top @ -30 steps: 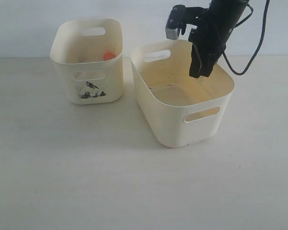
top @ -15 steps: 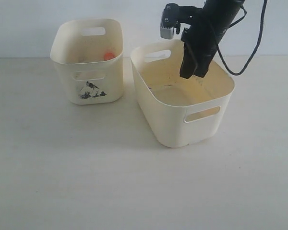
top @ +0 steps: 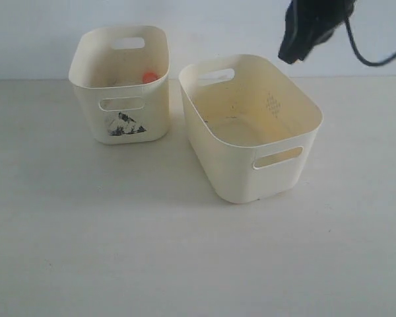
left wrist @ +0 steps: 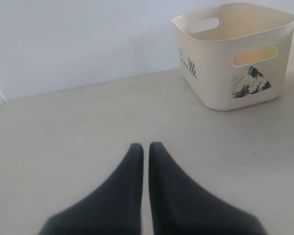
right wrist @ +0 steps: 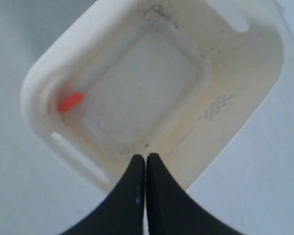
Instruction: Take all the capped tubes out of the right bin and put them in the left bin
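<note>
The wider right bin stands plain-sided beside the smaller left bin, which bears a black mountain picture. An orange cap of a tube shows inside the left bin. Looking down into the right bin, I see one orange-capped tube on its floor by a handle slot; the near wall hides it in the exterior view. My right gripper hangs shut and empty, high over the right bin's far rim. My left gripper is shut and empty above the table, well short of the left bin.
Both bins stand on a pale table against a white wall. A black cable loops from the right arm at the top right. Dark scuffs mark the right bin's inner wall.
The right gripper has risen out of the right bin, up and to the right, shut and empty. The bins have not moved.
</note>
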